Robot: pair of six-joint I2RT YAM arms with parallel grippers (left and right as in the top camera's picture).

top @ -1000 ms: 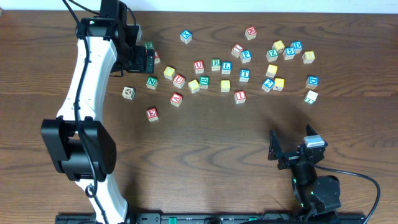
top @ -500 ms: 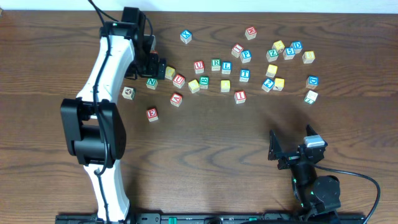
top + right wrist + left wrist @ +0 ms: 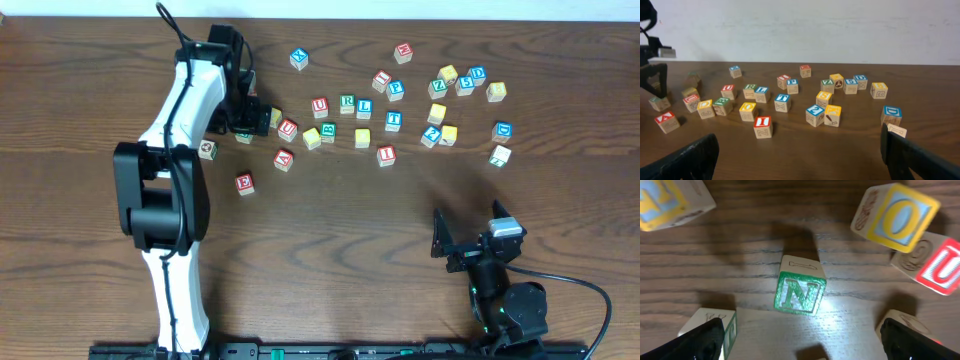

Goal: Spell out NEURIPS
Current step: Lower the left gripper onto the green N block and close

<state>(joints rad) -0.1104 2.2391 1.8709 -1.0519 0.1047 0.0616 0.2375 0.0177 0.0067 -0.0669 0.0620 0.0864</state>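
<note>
Hovers with left tool (image 3: 805, 342) spread wide over the green N cube (image 3: 800, 292) on the worktop (image 3: 740, 245); rests with right tool (image 3: 802, 157) equally spread, well apart from the red I cube (image 3: 762, 126).

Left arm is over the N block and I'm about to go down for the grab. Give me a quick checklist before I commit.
1. Left gripper open: ok, jaws wide.
2. N cube between the fingers: ok, roughly centred in the left wrist view, slightly turned.
3. N face up: ok.
4. Room for the fingertips: not ok; a green-edged cube and another cube sit right by them and may get bumped.
5. Height above the N cube: cannot tell.
6. Right gripper out of the way: ok, open, far from the letters on the near side of the table.
</note>
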